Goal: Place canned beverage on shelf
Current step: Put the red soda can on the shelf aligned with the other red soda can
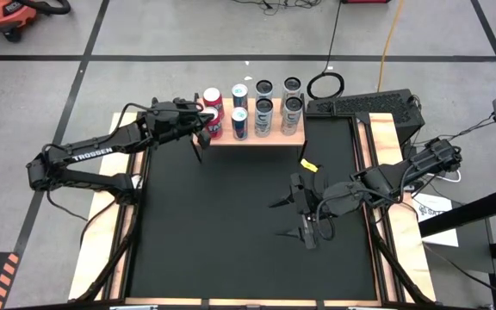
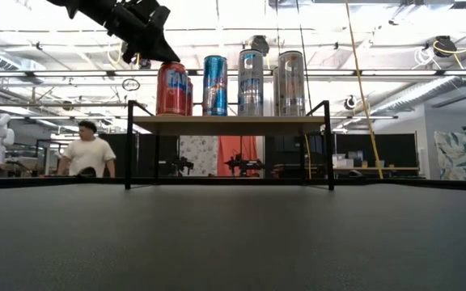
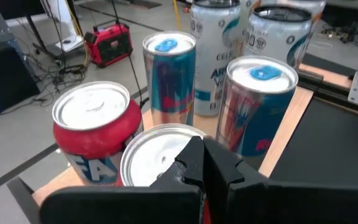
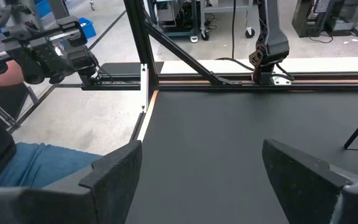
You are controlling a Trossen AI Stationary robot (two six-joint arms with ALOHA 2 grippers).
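So the shelf [image 1: 269, 136] is parked at the 12 o'clock edge of the matte black table [image 1: 231, 232]. It's a small light-wood board, and the low view shows it standing on thin black metal legs. Eight cans are on it in two rows. At the 9 o'clock end are two stubby red cans [image 1: 213, 98] with plain silver tops, next come two slim blue cans [image 1: 239, 121] with blue pull tabs, and the 3 o'clock half has four tall pale silver cans [image 1: 263, 116] with teal lettering. All of them are upright, smooth shiny cylinders packed close together.

The left gripper [image 1: 203, 120] is right at the shelf's 9 o'clock end, over the nearer red can [image 3: 160, 155]. In the left wrist view its two dark fingers [image 3: 194, 165] are pressed together in front of that can's lid, with no gap showing and nothing between them. From the low view it hangs just above the red cans, and whether it actually touches the lid I can't tell.

The right gripper [image 1: 300, 215] waits out over the bare table toward 4 o'clock, well apart from the shelf. Its blocky black fingers [image 4: 114, 168] are spread wide and empty, with just the grainy black tabletop between them.

A person in a white shirt [image 2: 87, 153] is in the room behind the table, off toward 9 o'clock in the low view.
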